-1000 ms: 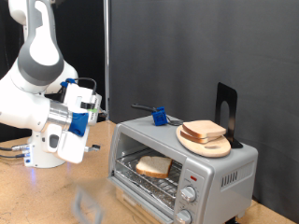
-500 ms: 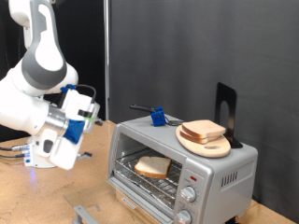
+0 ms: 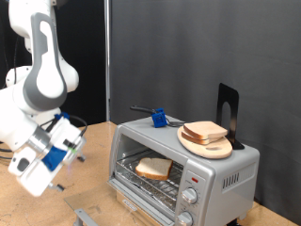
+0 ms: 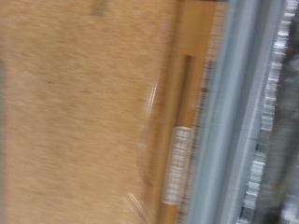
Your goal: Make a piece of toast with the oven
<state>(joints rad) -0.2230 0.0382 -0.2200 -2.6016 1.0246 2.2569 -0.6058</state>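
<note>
toast in oven: one piece of toast point(image 3: 154, 169) is seen lying flat on the wire rack point(image 3: 160, 179) inside the oven point(image 3: 221, 169); pale face up, tan crust around the edge; roughly square, so no clear long axis can be made out.
oven: silver-grey toaster oven, door point(image 3: 103, 216) dropped open at the exterior view's bottom; one slice is held in the cavity.
knobs: two round knobs point(image 3: 190, 197) are stacked on the front panel at the exterior view's right, with a small red light point(image 3: 196, 178) above them.
plate: one round wooden plate point(image 3: 206, 143) is set on the oven roof; two stacked bread slices are carried on it.
bread count: three slices in all, one in the oven, two on the plate.
roof extras: a blue object point(image 3: 161, 118) with a dark handle, and a black upright stand point(image 3: 227, 111) behind the plate.
gripper: gripper point(image 3: 66, 179) is hung low at the exterior view's left, over the wooden table point(image 3: 94, 141), well apart from the oven; nothing is seen between the fingers; the fingers are spread.
wrist view: blurred; only table wood and the metal door edge point(image 4: 238, 103) are made out.
</note>
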